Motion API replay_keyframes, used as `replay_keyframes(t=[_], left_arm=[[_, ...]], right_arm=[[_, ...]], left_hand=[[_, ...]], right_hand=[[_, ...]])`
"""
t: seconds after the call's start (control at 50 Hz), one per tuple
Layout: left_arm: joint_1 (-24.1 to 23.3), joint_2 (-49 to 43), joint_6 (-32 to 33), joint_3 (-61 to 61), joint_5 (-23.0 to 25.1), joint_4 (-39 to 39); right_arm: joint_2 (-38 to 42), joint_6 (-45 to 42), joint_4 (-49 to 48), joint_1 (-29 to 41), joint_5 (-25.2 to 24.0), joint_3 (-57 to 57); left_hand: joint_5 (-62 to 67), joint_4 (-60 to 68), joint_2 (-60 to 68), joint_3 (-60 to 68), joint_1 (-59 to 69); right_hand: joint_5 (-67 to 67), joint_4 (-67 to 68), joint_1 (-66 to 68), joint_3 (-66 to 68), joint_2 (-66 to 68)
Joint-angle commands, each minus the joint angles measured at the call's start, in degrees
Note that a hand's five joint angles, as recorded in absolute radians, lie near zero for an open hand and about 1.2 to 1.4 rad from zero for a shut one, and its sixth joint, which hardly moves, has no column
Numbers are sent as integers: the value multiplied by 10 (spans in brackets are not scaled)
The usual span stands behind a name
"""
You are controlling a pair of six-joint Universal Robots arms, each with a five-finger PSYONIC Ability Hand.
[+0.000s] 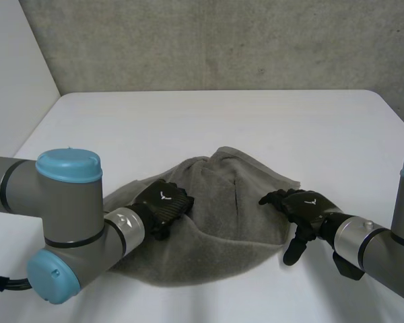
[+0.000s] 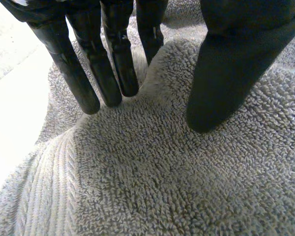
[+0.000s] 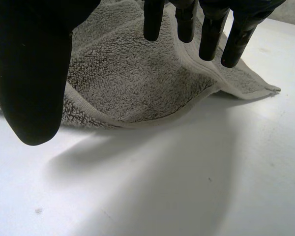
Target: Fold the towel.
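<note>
Grey terry towel (image 1: 222, 229), thick-piled and soft, lies rumpled in a rounded heap on the white tabletop (image 1: 222, 121), toward 6 o'clock of it in the head view. It looks light and wholly limp: it will sag and drape from wherever it is lifted, hold no shape of its own, and bunch rather than slide. The looped pile should give the fingers good friction, so slipping is a small worry; the greater one, I judge, is picking up two layers at once where the cloth is doubled over.

The left hand (image 1: 165, 202) rests on the heap at about 9 o'clock of it. In its wrist view the fingers (image 2: 113, 73) are straight and close together, tips down on the pile, with the thumb (image 2: 226, 73) set apart from them and a low ridge of cloth rising between; nothing is pinched.

The right hand (image 1: 303, 205) hangs at 3 o'clock of the heap, just beside the towel's edge, spread and holding nothing, its fingers (image 3: 211, 34) over that edge and only the thumb (image 3: 34, 73) above bare tabletop.

The best holds seem to be the flat hem (image 3: 187, 105) and the free corner (image 3: 273, 89) that pokes out at about 2 o'clock of the heap, where a single layer can be pinched and drawn out flat
</note>
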Motion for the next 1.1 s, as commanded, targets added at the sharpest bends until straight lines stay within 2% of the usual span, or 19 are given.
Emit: replay_keyframes(t=[0.02,0.12,0.16,0.18,0.22,0.32,0.5,0.6,0.64,0.66,0.68,0.7,0.82,0.92,0.96,1.02,1.1], left_arm=[[0,23,2,-9,-3,-3],[0,27,2,-13,-11,-6],[0,30,2,-25,-12,-4],[0,30,2,-25,-12,-4],[0,33,2,-31,-12,-4],[-4,34,3,-39,-12,-4],[-8,33,7,-41,-10,-3],[-8,27,7,-39,-12,-3],[-8,28,5,-41,-11,-3],[-8,28,5,-41,-11,-3],[-8,31,4,-41,-12,-3],[-8,35,3,-41,-13,-4],[-8,70,2,-42,-18,-6],[-1,135,2,-41,-58,-6],[-2,173,2,-42,-97,-4],[-3,213,2,-50,-122,-4],[-5,252,2,-62,-128,-6]], right_arm=[[2,-1,0,3,1,0],[2,0,0,4,2,0],[2,-1,0,4,2,0],[2,-1,0,4,3,0],[2,-1,0,4,3,0],[3,-2,0,4,3,0],[4,-13,0,4,3,1],[4,-13,0,4,4,1],[4,-13,0,4,4,1],[4,-14,0,4,4,1],[4,-14,0,4,4,0],[4,-14,0,4,4,0],[0,-14,2,5,7,-5],[-6,-6,10,5,8,-16],[-9,-1,12,6,8,-19],[-18,8,15,7,8,-21],[-25,59,13,35,3,-35]], left_hand=[[176,175,172,172,171],[173,172,169,169,168],[86,85,82,82,81],[86,85,81,82,80],[-25,-26,-29,-29,-30],[-86,-87,-90,-90,-91],[-108,-109,-112,-112,-113],[-29,-30,-33,-33,-34],[112,111,108,108,106],[112,112,108,109,107],[192,192,188,189,187],[325,324,320,321,319],[326,325,322,322,320],[326,325,322,322,320],[326,325,322,322,320],[326,325,322,322,320],[326,325,322,322,320]], right_hand=[[-23,0,-4,4,3],[-23,0,-4,4,3],[-23,0,-4,4,3],[-23,0,-4,4,3],[-23,0,-4,4,3],[-23,0,-4,4,3],[-23,0,-4,4,3],[-23,0,-4,4,3],[-23,0,-4,4,3],[-23,0,-4,4,3],[-23,0,-4,4,3],[-23,0,-4,4,3],[-23,0,-4,4,3],[-23,0,-4,4,3],[-23,0,-4,4,3],[-23,0,-4,4,3],[-23,0,-4,4,3]])
